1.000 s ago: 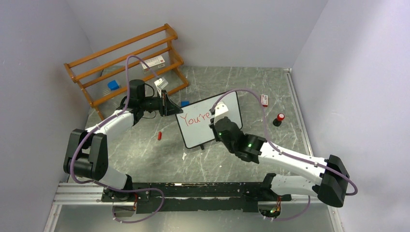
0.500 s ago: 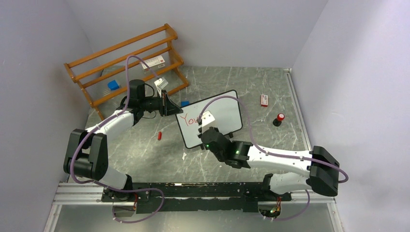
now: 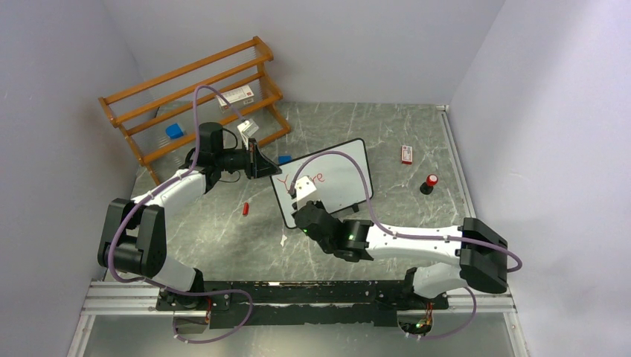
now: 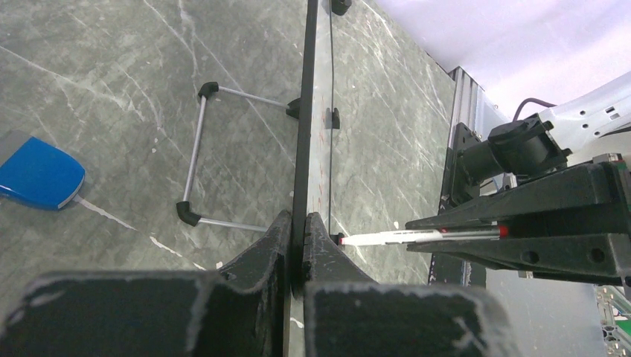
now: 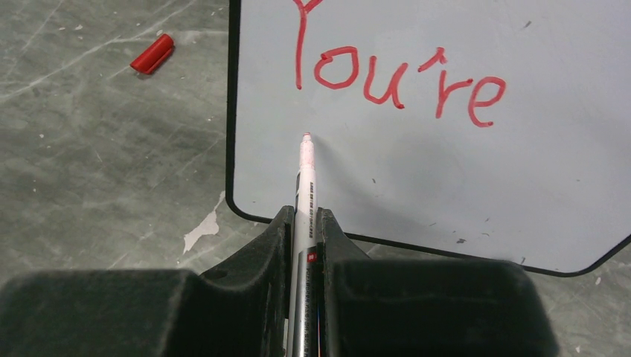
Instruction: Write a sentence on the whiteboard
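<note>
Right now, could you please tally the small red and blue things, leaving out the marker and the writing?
Red: 3 (cap, red-and-white box, red-topped knob)
Blue: 2 (block on the rack, pad by the whiteboard)
Total: 5

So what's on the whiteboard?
One red word, You're, near the top of the whiteboard. The marker in the right gripper points at bare white below it. From above, that gripper covers the word's middle.
</note>
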You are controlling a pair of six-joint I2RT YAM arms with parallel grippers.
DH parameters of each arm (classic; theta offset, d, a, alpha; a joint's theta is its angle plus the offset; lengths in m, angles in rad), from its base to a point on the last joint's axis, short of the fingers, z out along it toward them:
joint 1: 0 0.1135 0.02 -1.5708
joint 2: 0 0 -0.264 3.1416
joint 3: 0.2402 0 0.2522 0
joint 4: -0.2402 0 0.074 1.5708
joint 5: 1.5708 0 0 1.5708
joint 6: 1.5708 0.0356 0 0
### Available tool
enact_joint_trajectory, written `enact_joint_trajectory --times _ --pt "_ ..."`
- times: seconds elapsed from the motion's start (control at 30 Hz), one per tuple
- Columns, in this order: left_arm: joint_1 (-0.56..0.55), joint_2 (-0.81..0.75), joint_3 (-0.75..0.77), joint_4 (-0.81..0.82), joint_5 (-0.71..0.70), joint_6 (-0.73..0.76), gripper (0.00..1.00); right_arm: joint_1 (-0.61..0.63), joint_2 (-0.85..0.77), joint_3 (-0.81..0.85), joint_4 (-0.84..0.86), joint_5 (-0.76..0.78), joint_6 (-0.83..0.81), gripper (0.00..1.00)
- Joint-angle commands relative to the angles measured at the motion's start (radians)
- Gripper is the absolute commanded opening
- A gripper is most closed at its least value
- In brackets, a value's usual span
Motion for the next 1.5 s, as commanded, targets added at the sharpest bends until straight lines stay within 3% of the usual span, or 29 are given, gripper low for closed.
enact_joint_trajectory --times 0.0,0.97,1.47 --pt "-0.024 0.04 -0.037 -0.038 -0.074 0.041 0.05 0.014 0.035 0.045 0.037 0.024 0.02 0.0" --pt "-0.024 0.041 -0.034 -0.046 -0.072 0.044 0.05 0.039 0.152 0.112 -0.012 0.08 0.047 0.0" --pt "-0.024 0.04 -0.033 -0.046 -0.073 0.044 0.05 0.039 0.171 0.122 0.012 0.037 0.018 0.0"
